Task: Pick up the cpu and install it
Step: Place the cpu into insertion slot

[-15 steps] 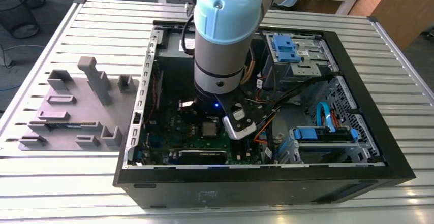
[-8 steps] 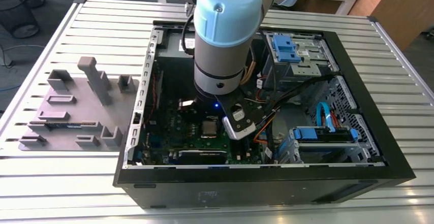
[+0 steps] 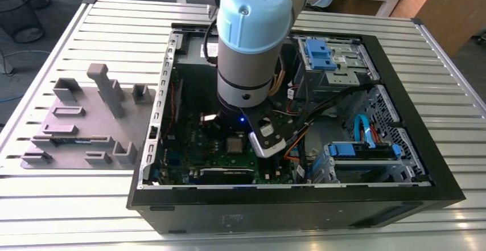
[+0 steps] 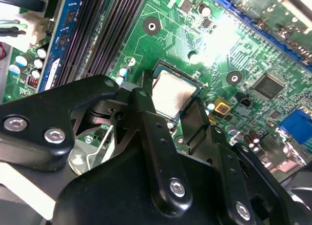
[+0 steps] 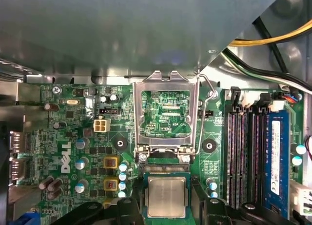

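Count: one arm [image 3: 247,46], one gripper [image 4: 170,100], one cpu [image 5: 166,196], one hinged socket frame [image 5: 165,82], one open computer case [image 3: 304,208], one grey fixture tray [image 3: 83,120].
Arm pose: its last section stands upright and reaches straight down into the case, over the green motherboard [image 5: 97,152] in the half of the case toward the exterior view's left.
Gripper: low over the board, its two black fingers [image 4: 146,112] spread apart, one on each side of the cpu; in the first wrist view a narrow dark gap shows between them and the chip.
Cpu: lies flat in its socket, silver top up.
Socket frame: swung open, standing up just beside the cpu.
Surface [image 3: 91,205]: slatted metal, carrying the case, with the tray beside it at the exterior view's left.
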You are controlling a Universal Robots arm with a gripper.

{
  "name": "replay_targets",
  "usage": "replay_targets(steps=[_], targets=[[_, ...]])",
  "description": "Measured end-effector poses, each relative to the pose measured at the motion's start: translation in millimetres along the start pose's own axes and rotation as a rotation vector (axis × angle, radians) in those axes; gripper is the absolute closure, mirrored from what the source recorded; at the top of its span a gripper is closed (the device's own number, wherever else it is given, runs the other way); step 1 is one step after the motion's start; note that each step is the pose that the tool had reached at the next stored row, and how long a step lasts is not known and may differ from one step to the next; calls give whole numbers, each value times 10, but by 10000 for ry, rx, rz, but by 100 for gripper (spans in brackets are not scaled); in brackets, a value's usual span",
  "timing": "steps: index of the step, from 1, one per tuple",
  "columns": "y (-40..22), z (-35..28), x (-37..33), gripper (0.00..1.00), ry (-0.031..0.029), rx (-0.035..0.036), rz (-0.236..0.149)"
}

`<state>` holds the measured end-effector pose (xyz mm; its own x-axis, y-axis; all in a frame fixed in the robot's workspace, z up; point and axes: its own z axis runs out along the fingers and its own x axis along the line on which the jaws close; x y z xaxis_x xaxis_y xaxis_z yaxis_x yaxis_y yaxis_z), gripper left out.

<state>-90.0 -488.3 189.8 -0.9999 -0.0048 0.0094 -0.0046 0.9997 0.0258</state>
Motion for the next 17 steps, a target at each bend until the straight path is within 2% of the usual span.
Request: replay_targets(steps=[10, 13, 17], targets=[[0, 5, 19, 53, -1, -18, 0], [0, 5, 24, 53, -2, -60, -2], [0, 6, 25, 53, -1, -61, -1]])
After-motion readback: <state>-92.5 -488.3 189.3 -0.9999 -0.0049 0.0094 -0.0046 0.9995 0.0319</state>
